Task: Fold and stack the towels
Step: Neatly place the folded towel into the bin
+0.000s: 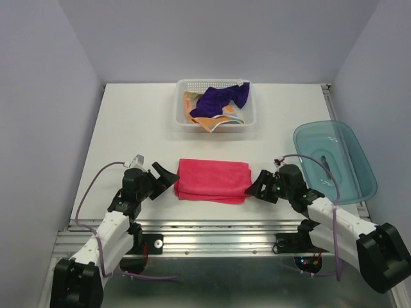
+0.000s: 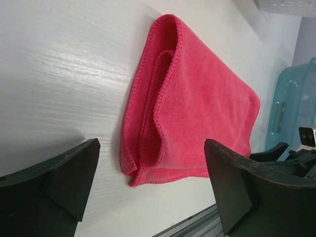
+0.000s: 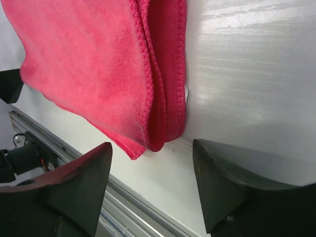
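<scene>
A hot pink towel (image 1: 212, 181) lies folded into a flat rectangle on the white table, near the front edge. My left gripper (image 1: 168, 176) stands open just off its left end, and my right gripper (image 1: 257, 186) stands open just off its right end. In the left wrist view the pink towel (image 2: 192, 108) shows its layered folded end beyond the wide-apart left gripper (image 2: 152, 145), untouched. The right wrist view has the pink towel (image 3: 98, 64) just ahead of the empty right gripper (image 3: 152, 144). A dark purple towel (image 1: 221, 97) and an orange dotted towel (image 1: 209, 122) lie crumpled in the basket.
The white perforated basket (image 1: 182, 106) stands at the back centre. A translucent teal tray (image 1: 347, 147) sits at the right edge of the table, also visible as the teal tray (image 2: 291, 103) in the left wrist view. A metal rail (image 1: 218, 231) runs along the near edge.
</scene>
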Motion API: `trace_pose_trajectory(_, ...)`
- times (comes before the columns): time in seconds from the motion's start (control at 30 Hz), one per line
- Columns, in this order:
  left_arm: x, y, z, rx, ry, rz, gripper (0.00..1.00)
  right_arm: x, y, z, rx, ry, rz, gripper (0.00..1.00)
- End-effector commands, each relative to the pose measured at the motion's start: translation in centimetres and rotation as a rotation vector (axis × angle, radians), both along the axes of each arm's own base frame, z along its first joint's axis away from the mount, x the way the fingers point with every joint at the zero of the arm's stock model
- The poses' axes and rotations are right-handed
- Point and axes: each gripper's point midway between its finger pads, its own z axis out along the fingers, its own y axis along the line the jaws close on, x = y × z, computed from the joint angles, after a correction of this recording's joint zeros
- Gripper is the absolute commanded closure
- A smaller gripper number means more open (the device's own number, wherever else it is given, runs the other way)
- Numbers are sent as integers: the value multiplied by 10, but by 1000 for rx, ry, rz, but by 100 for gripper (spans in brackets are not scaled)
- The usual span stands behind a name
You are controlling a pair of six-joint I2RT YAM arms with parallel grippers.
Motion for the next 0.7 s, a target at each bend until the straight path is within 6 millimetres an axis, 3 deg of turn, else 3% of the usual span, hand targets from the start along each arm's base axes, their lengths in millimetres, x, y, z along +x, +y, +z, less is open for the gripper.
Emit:
trace_pose_trajectory(0.0, 14, 11, 24, 49, -67, 52, 1, 4, -2, 17, -45, -52, 22, 24)
trace_pose_trajectory(0.1, 22, 11, 28, 64, -76, 50, 1, 25, -9, 36, -87, -125, -31, 19)
trace_pose_trajectory(0.23, 38, 6, 27, 104, -83, 9, 1, 42, -4, 41, -114, -133, -26, 19)
trace_pose_trajectory(0.43, 52, -8, 10, 136, -39, -78, 2, 62, 5, 25, -172, -86, -14, 20)
trace_pose_trajectory(0.67, 56, -28, -8, 168, 1, -144, 15, 54, 27, 7, -189, -30, 47, 24)
